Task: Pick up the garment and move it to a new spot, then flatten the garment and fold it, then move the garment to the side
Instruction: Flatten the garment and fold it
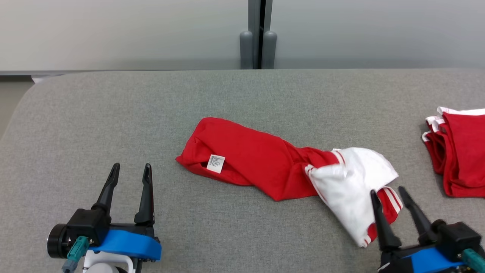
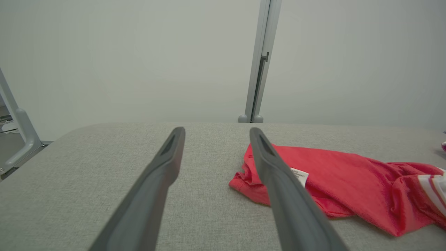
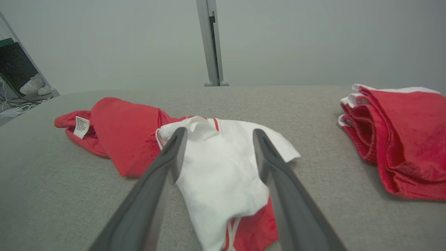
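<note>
Now we are judging the garment (image 1: pixel 257 159) to be lying at its new spot. It is bunched at the middle of the grey table (image 1: pixel 113 113), with its red body reaching toward 9 o'clock and its white, striped end trailing toward 4 o'clock. Our right gripper (image 1: pixel 387 190) is hovering at 5 o'clock, fingers spread apart over that white end and gripping nothing. Our left gripper (image 1: pixel 131 165) is sitting at 7 o'clock, fingers likewise apart and well clear of the cloth.

Flattening seems to be the step in hand. So we are thinking each gripper should be pinching a single layer at opposite ends, left near the white label (image 1: pixel 216 163) and right at the striped hem. Both should then be drawing outward low and evenly to undo the middle twist.

As for anything holding things, the table alone is carrying the garment. It is also carrying a folded red stack (image 1: pixel 462 151) at 3 o'clock, well apart.
</note>
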`<state>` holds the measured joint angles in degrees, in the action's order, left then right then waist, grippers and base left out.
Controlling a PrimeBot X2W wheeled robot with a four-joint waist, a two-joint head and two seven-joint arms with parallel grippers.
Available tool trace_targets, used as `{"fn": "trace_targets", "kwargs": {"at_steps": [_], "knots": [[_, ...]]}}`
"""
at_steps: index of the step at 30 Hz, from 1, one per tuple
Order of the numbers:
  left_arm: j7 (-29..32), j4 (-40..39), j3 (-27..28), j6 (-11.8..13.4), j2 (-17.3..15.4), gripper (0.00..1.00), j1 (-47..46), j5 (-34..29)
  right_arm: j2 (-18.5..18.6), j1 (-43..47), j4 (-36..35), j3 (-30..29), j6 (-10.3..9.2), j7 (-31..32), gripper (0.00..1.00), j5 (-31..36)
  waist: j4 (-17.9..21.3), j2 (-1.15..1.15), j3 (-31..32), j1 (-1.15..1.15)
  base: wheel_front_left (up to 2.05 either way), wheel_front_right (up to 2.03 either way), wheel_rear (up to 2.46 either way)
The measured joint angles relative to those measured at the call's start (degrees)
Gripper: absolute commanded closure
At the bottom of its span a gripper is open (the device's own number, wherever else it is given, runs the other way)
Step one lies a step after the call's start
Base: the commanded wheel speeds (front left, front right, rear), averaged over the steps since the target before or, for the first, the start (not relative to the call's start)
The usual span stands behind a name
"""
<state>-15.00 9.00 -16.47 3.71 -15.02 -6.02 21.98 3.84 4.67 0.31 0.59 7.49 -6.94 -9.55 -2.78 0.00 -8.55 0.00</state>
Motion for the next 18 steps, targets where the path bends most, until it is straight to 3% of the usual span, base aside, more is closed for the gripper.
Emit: {"fn": "trace_targets", "kwargs": {"at_steps": [8, 18], "knots": [[0.1, 0.6, 0.0, 0.7, -0.7, 0.0, 2.3, -0.3, 1.4, -1.1, -2.9, -5.4, 0.0, 2.7, 0.0, -0.2, 0.3, 0.0, 3.0, 0.0, 0.0, 0.0, 0.0], [1.2, -0.7, -0.4, 1.3, -1.5, 0.0, 3.6, -0.3, 1.3, -0.3, -3.6, -5.5, 0.0, 3.9, 0.0, -0.2, 0.3, 0.0, 4.1, 0.0, 0.0, 0.0, 0.0]]}}
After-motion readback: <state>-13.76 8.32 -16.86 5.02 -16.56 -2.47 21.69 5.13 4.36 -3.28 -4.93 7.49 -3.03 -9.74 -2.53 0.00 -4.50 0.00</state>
